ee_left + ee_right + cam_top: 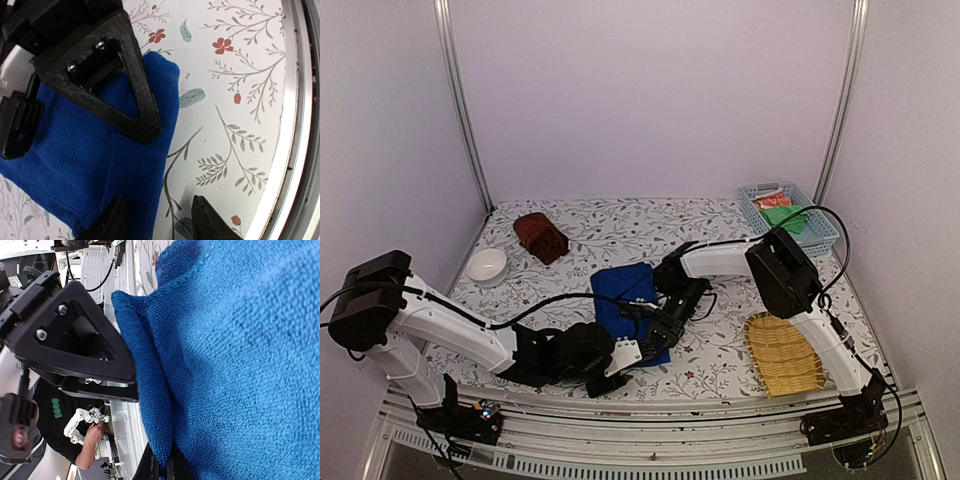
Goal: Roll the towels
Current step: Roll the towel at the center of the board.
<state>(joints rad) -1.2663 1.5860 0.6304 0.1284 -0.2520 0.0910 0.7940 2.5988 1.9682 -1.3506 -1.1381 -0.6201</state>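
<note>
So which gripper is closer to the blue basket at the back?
Right. The right gripper pinches the blue towel mid-table, left of the basket; the left gripper sits further away, at the towel's near edge.

Nubby blue terry towel (pixel 240 365), matt jaws

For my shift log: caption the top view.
Left gripper and right gripper at the blue towel; brown towel bundled back left.

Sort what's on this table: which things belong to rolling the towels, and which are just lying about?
Part of the job:
- blue towel
- reddish-brown towel

Just lying about:
- white bowl
- blue basket, holding a green cloth and an orange-red cloth
- woven yellow mat
</note>
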